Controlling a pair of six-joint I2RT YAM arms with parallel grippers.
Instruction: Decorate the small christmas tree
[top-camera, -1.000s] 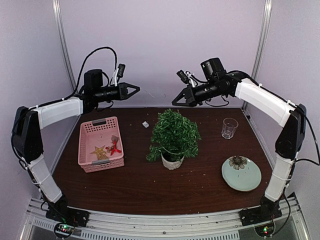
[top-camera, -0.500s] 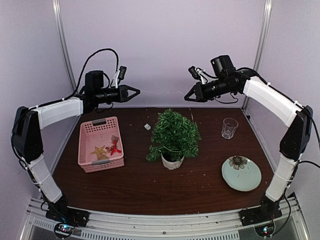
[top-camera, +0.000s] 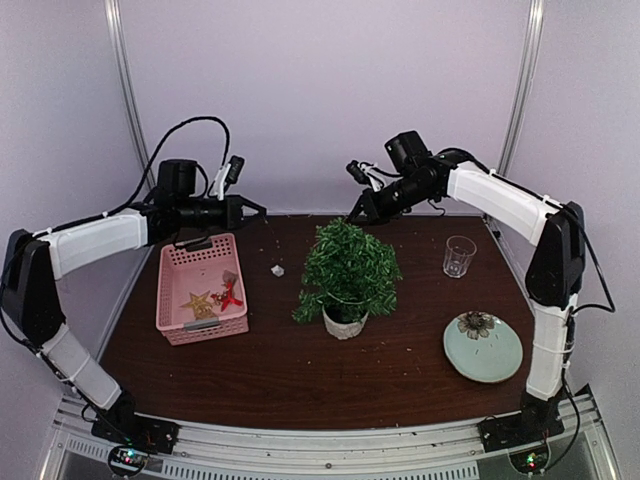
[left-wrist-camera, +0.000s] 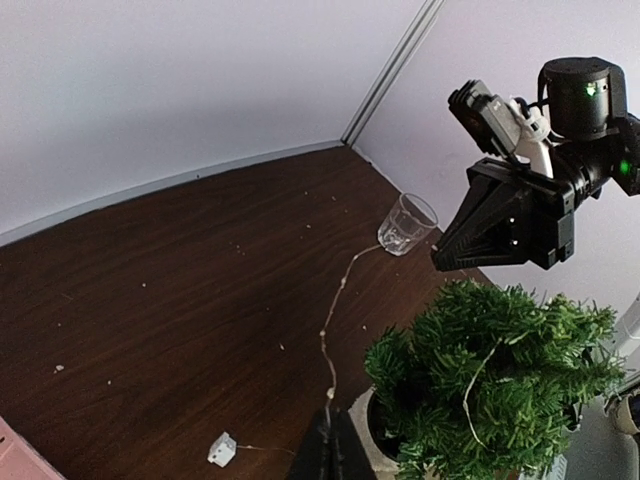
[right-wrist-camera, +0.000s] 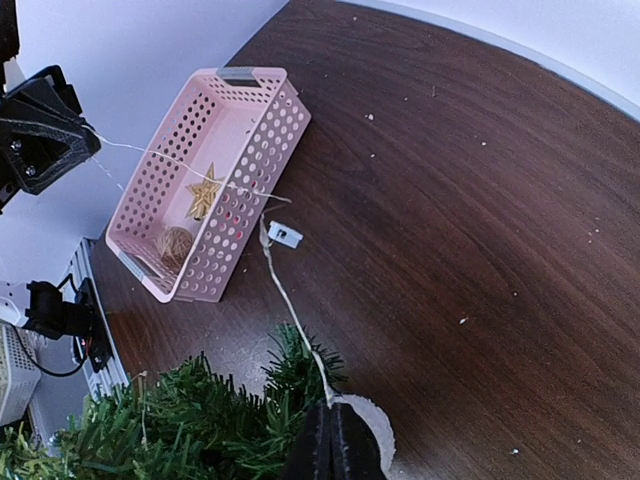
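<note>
Top external view: the small christmas tree stands upright in its round white pot near the middle of the dark wooden counter. A thin white string shows as a pale strand among its needles and leads off to both arms.

The right gripper hangs just above and behind the treetop. Its jaws are clenched on the string, which ends at their tip in the right wrist view. From there the string passes a small white box left of the tree. Whether the box rests on the counter or dangles cannot be told. Past the box a finer wire runs to the left gripper, held in the air near the far end of a pink basket. Its jaws are likewise pinched tight on the string.

The basket lies well left of the tree and holds a gold star and a red ornament. Right of the tree stands a clear glass. Nearer the front is a pale green plate carrying a flower-shaped piece.
</note>
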